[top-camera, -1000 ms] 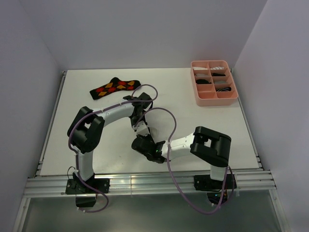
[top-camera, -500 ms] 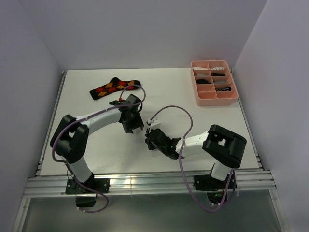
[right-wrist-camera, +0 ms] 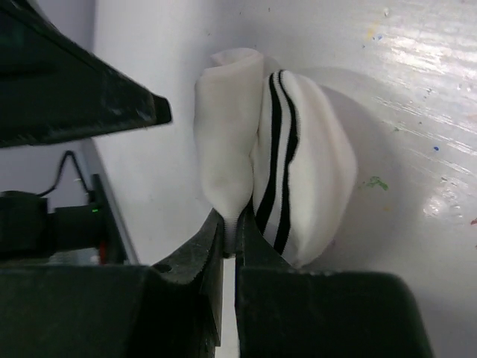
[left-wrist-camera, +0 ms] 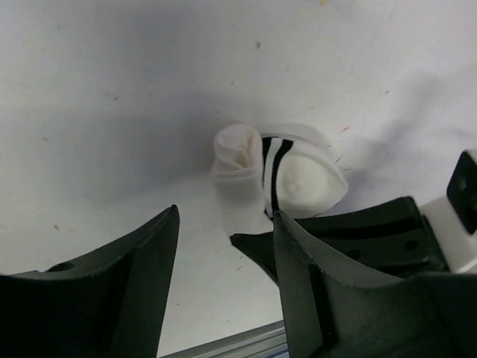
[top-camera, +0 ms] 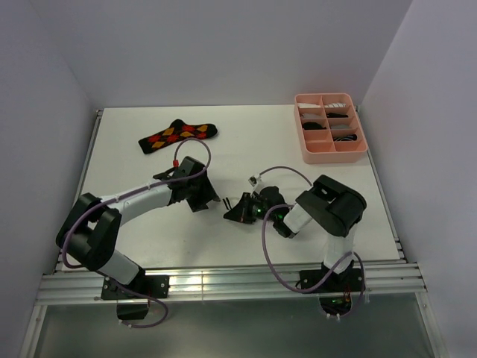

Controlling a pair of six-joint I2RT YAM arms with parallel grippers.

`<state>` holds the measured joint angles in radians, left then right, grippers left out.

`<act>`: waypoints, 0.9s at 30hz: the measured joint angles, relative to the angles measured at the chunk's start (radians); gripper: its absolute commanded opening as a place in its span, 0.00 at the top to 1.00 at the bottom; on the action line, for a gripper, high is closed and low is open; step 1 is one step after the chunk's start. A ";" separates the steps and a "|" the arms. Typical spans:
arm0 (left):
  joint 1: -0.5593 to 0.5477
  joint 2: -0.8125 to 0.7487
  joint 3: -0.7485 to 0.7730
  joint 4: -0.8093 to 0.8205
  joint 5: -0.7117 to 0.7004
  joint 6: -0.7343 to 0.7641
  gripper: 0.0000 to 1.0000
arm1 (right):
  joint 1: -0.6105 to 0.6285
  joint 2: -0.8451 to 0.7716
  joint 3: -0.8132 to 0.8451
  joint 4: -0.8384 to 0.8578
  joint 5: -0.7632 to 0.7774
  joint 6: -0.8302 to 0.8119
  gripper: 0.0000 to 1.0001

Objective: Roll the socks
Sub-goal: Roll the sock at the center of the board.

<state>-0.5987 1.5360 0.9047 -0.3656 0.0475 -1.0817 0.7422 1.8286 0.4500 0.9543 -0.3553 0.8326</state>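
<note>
A short white sock (left-wrist-camera: 294,175) with black cuff stripes lies rolled up on the table. My right gripper (right-wrist-camera: 229,224) is shut on a fold at the edge of the white sock (right-wrist-camera: 298,149). My left gripper (left-wrist-camera: 225,216) stands open just short of the roll, with nothing between its fingers. In the top view the left gripper (top-camera: 207,198) and right gripper (top-camera: 240,210) face each other mid-table, and the roll between them is hard to make out. The black argyle sock (top-camera: 177,135) lies flat at the back left.
A pink compartment tray (top-camera: 335,156) holding rolled socks stands at the back right. The table's metal front rail (top-camera: 223,282) runs between the arm bases. Cables loop over both arms.
My left gripper has opened and stayed close to the white sock. My right gripper has closed on the sock's fold and turned in place.
</note>
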 measured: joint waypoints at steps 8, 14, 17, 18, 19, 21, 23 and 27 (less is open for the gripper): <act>0.000 0.016 -0.061 0.089 0.046 -0.008 0.44 | -0.076 0.140 -0.036 0.245 -0.167 0.179 1.00; 0.000 0.078 -0.061 0.124 0.064 -0.005 0.48 | -0.086 0.159 -0.036 0.274 -0.197 0.219 1.00; 0.000 0.101 -0.058 0.138 0.076 -0.005 0.51 | -0.087 0.160 -0.036 0.274 -0.203 0.226 1.00; 0.000 0.104 -0.057 0.142 0.077 -0.004 0.55 | -0.088 0.160 -0.036 0.273 -0.205 0.227 1.00; 0.000 0.106 -0.057 0.144 0.079 -0.005 0.60 | -0.088 0.160 -0.035 0.273 -0.207 0.229 1.00; 0.000 0.116 -0.056 0.148 0.085 -0.006 0.77 | -0.088 0.160 -0.034 0.269 -0.211 0.229 1.00; 0.000 0.129 -0.047 0.146 0.089 -0.003 0.85 | -0.089 0.159 -0.028 0.255 -0.214 0.224 0.94; 0.000 0.154 0.008 0.088 0.087 0.014 0.99 | -0.088 0.123 -0.018 0.181 -0.208 0.188 0.77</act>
<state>-0.5987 1.6897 0.9127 -0.2779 0.1341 -1.0672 0.6540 1.9518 0.4324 1.1351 -0.5629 1.0210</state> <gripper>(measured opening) 0.105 0.152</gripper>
